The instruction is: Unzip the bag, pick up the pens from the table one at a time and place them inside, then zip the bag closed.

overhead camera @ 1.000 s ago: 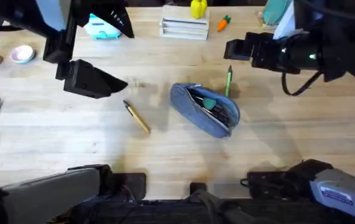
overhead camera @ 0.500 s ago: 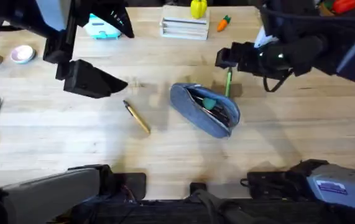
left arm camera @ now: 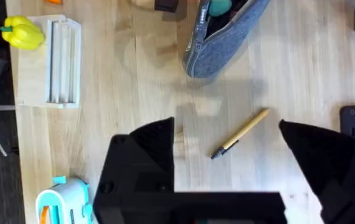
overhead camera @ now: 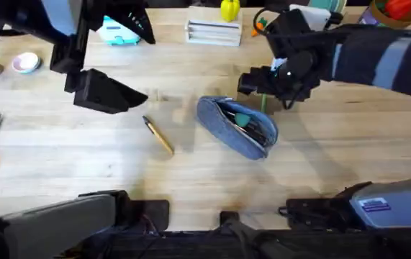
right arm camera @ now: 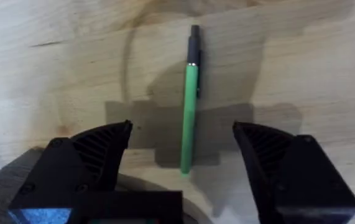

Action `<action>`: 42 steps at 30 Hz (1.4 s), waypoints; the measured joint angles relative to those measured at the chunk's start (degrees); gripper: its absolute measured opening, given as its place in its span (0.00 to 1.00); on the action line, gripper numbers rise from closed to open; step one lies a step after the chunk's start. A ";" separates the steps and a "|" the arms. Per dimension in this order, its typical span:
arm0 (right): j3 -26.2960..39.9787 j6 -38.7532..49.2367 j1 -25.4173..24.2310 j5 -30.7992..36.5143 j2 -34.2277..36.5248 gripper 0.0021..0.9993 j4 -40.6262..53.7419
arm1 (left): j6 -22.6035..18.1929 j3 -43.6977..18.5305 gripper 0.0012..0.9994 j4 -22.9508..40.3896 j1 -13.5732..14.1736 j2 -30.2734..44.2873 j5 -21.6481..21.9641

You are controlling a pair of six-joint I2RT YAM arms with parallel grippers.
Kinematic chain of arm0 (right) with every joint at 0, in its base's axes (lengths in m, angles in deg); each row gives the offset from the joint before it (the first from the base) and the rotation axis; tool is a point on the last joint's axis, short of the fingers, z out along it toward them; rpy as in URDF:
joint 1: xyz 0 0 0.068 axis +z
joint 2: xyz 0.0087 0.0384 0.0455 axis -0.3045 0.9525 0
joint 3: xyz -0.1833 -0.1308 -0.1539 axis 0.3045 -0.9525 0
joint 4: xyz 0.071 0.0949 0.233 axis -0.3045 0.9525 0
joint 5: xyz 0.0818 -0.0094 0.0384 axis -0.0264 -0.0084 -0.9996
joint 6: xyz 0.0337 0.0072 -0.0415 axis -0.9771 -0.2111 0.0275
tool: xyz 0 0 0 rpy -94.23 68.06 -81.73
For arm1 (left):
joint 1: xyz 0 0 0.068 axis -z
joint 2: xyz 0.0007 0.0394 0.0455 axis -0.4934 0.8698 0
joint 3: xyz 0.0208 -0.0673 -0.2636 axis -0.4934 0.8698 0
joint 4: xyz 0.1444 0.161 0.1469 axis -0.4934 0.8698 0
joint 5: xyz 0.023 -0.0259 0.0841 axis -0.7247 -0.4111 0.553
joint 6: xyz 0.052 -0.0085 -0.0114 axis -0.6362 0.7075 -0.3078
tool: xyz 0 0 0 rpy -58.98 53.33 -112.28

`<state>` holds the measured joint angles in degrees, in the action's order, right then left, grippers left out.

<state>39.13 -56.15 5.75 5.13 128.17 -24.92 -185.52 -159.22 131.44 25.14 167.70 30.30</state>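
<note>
The bag lies unzipped, so the step in hand looks like picking up the first pen. The right gripper hangs over the green pen, jaws wide, the pen lying on the surface between them and running straight ahead. Next it needs to drop and close across the barrel. The left gripper waits wide open, the yellow pen just ahead of it.

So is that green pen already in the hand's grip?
No, the green pen lies flat on the table between the right hand's open fingers, untouched.
</note>
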 joint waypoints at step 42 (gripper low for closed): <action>3.89 4.05 -2.98 -2.65 -11.51 0.03 8.44 | -0.01 0.00 0.99 0.00 0.00 0.00 0.36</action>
<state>43.02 -52.09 2.77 2.47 116.65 -16.49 -185.53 -159.22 131.44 25.14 167.70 30.66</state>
